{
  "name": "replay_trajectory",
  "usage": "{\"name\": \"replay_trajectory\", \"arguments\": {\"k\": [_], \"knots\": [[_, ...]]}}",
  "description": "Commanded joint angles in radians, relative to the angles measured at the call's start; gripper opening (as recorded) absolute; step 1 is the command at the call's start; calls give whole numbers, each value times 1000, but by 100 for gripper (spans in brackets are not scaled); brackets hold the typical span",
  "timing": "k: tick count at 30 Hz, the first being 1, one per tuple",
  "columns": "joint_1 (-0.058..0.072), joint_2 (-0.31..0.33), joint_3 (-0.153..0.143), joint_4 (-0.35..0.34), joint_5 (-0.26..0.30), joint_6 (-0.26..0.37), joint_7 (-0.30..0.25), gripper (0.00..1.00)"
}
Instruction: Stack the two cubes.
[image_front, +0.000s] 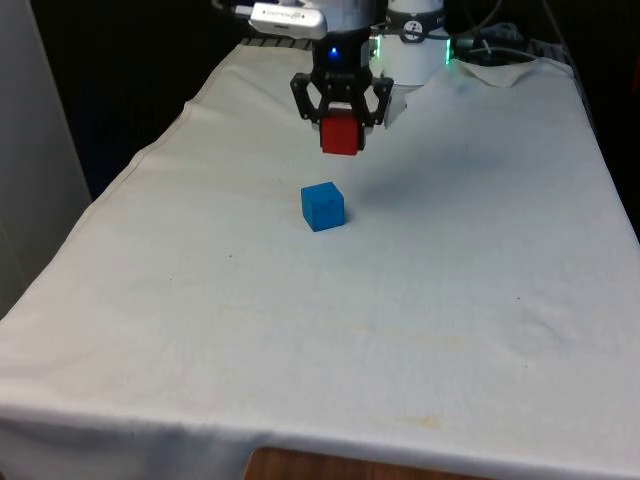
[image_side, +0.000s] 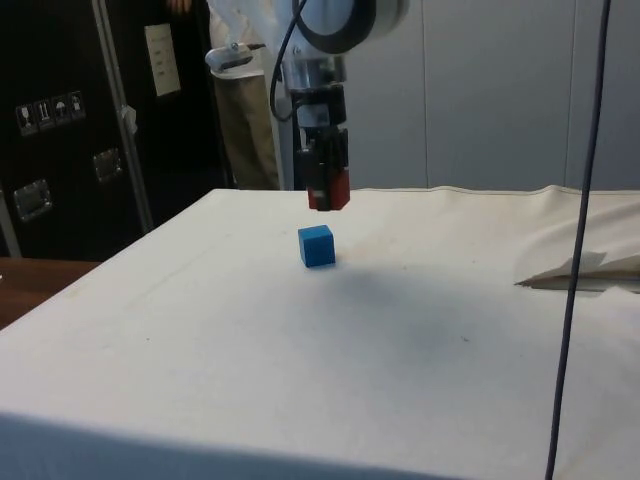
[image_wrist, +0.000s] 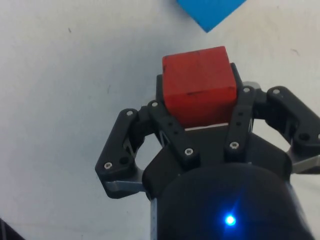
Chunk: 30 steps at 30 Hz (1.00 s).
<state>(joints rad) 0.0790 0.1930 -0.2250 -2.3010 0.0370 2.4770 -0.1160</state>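
Front view has the pincer (image_front: 341, 118) clenched on the red cube (image_front: 340, 135), hanging above the worktop (image_front: 450, 300) just behind the blue cube (image_front: 322, 206).

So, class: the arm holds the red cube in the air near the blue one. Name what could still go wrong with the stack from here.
1. The red cube hangs off to one side of the blue cube, not above it; released here, it would probably land on the cloth.
2. In the wrist view the blue cube sits turned relative to the red one, so the faces may meet askew.
3. The gripper could nudge the loose blue cube while lowering.
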Motion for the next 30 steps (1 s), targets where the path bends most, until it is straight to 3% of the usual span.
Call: {"name": "replay_trajectory", "arguments": {"k": [1,19,30], "knots": [[0,5,-1,3,0,4,0,1],[-5,141,-13,99,9,85,-6,1],[-3,179,-20,140,5,81,-2,1]]}}
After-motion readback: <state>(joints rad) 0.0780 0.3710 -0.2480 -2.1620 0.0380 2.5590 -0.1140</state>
